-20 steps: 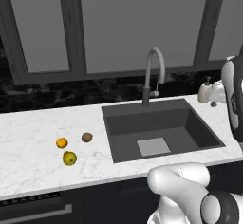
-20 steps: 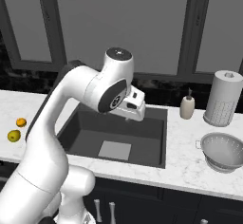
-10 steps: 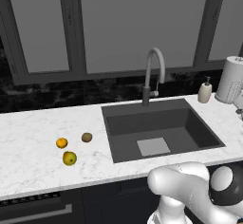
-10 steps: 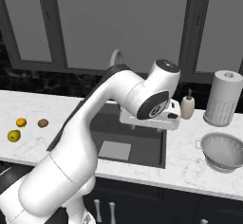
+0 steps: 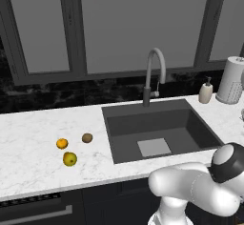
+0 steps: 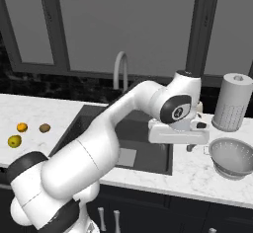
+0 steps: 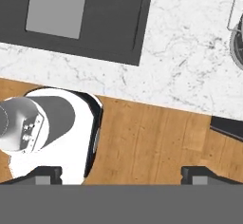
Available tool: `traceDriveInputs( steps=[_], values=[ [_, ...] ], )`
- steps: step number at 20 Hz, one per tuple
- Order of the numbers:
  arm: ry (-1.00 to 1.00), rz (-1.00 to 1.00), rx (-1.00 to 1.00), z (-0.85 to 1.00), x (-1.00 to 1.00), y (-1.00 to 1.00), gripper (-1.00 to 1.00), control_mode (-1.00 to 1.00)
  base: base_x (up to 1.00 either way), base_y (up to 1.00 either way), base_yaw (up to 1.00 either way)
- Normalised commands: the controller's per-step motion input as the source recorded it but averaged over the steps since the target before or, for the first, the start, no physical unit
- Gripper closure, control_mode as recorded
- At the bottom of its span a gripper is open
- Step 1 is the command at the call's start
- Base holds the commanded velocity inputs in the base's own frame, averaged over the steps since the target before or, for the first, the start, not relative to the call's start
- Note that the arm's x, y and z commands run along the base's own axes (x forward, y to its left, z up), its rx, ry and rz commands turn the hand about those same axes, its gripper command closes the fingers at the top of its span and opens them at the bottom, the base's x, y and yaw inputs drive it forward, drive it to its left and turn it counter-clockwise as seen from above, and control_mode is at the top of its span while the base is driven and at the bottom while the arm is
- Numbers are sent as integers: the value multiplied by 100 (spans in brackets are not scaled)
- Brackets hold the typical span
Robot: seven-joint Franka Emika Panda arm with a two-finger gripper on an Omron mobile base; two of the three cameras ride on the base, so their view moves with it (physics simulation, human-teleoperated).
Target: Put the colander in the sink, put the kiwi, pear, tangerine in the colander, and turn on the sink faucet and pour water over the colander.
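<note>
A paper towel roll stands just behind the colander — the released pincer hangs beside its rim, on the sink side.

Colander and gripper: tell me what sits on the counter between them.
Nothing: in the right base view, bare marble counter separates the open gripper from the colander.

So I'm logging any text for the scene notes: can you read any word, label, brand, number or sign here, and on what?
None can be read.
The soap bottle, the paper towel roll, the colander, the sink faucet and the fruits by the sink bear no lettering.
The round mark on the arm's wrist is too small to read.
</note>
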Motion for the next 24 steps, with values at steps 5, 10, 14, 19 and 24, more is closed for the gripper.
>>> traceDriveInputs(
  steps=[5, 10, 14, 19, 24],
  values=[
    [0, 4, -17, -48, 0, -47, -100, -100, 0, 0, 0],
    [0, 3, -7, -39, 22, -37, -100, -100, 0, 0, 0],
    [-1, 7, 0, -31, 29, -32, -100, -100, 0, 0, 0],
    [0, 4, 0, -18, 32, -25, -100, -100, 0, 0, 0],
    [0, 2, 0, -4, 26, -31, -100, -100, 0, 0, 0]
  ],
)
